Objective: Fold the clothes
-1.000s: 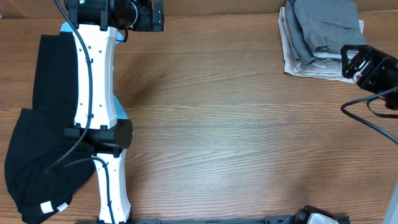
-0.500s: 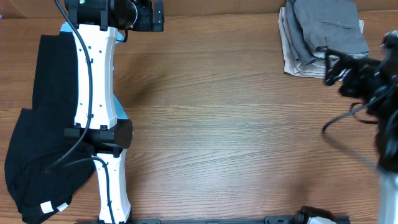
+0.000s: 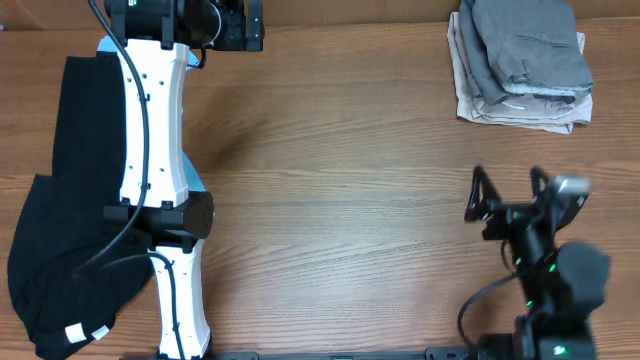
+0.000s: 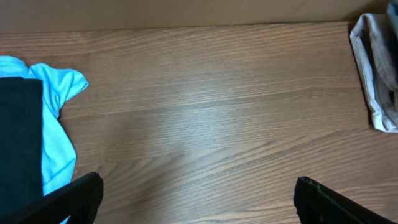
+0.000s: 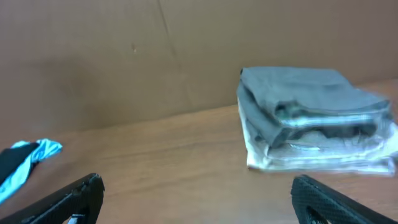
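Note:
The grey shorts (image 3: 530, 45) lie folded at the table's back right, on top of folded pale beige shorts (image 3: 515, 108). They also show in the right wrist view (image 5: 298, 93) and at the right edge of the left wrist view (image 4: 393, 37). My right gripper (image 3: 507, 185) is open and empty, well in front of the stack, its jaws (image 5: 199, 199) wide apart over bare wood. My left gripper (image 3: 240, 25) is at the back left, open and empty (image 4: 199, 199), far from the shorts.
A black garment (image 3: 60, 200) lies along the table's left side beside the left arm. A light blue cloth (image 3: 195, 185) lies under that arm and shows in the left wrist view (image 4: 53, 112). A brown wall (image 5: 124, 50) stands behind the table.
My right gripper has pulled away from the stack at the back right and come toward the table's front. The folded stack and the left arm have not moved.

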`<state>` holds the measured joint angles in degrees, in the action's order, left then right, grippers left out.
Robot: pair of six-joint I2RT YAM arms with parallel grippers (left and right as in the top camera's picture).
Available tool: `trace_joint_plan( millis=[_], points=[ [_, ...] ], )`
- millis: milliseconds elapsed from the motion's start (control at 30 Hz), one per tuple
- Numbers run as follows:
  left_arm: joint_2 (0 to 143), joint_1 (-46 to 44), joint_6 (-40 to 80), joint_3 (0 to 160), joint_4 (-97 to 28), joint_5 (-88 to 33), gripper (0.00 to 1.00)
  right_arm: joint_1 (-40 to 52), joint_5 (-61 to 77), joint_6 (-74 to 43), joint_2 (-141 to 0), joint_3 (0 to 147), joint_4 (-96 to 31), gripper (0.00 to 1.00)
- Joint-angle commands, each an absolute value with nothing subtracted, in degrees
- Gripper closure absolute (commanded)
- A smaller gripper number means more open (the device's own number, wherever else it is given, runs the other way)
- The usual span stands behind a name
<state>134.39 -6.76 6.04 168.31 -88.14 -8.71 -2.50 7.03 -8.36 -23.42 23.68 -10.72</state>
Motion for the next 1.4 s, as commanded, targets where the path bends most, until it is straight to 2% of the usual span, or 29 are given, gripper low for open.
trace_joint_plan(
  millis=[0,267,667,1367],
  points=[
    [134.39,-7.14,6.02,168.81,-88.03,-8.38,0.0,-1.08,6.0,-8.99,-16.03,14.28,-7.88,0.0],
    [134.39,-7.14,6.02,168.81,-88.03,-8.38,0.0,1.78,1.83,-8.97,-6.52,5.19,-7.75,0.0],
    [134.39,-7.14,6.02,168.79,-88.01,-8.38,0.0,2.61,0.93,-8.75,-0.21,1.17,-6.22,0.0],
    [134.39,-7.14,6.02,168.79,-88.03,-8.38,0.0,2.61,0.93,-8.75,-0.14,0.45,-4.67,0.0]
  ],
)
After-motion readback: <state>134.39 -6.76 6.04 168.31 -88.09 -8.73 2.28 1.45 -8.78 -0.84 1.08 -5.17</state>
